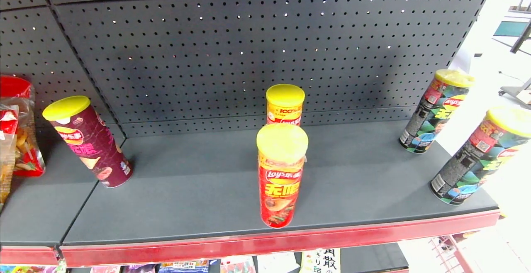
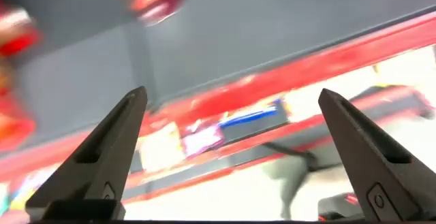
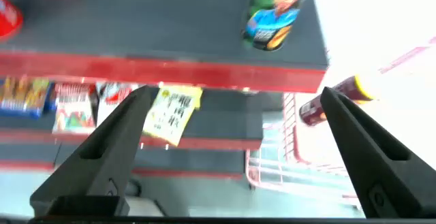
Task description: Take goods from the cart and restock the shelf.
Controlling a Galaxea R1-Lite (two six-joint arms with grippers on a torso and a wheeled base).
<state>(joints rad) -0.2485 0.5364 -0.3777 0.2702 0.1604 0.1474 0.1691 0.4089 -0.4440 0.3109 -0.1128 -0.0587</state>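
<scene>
head view: looking down on a dark grey shelf point(image 1: 199, 190) with a red lip point(image 1: 249, 244) along its front, backed by a perforated panel point(image 1: 249, 49). finding five chip cans standing on it, all with yellow lids. near the lip, about mid-shelf: a red can point(image 1: 281, 181). right behind it, closer to the panel: a second red can point(image 1: 285, 107); touching the first one or just apart, cannot tell. off to the left, at the seam between two boards: a maroon can point(image 1: 93, 148). at the right end: two black-green ones, the rear can point(image 1: 433, 113) further back and the front can point(image 1: 473, 161) at the front corner, well apart from each other. at the far left: snack bags point(image 1: 16, 140). under the lip: packets point(image 1: 182, 266) and a hanging tag point(image 1: 321, 260) on the level below.

left wrist view: seeing the left gripper point(image 2: 231, 93) spread wide, nothing between its fingers point(image 2: 102, 163), held out in front of the red lip.

right wrist view: seeing the right gripper point(image 3: 236, 91) likewise spread wide and empty, held out in front of the shelf's right end, apart from the front can. past its fingers: a red wire cart point(image 3: 293, 159) and a cart can point(image 3: 320, 107), dark red with a yellow lid, lying on its side; inside the wire or just beyond it, cannot tell.
</scene>
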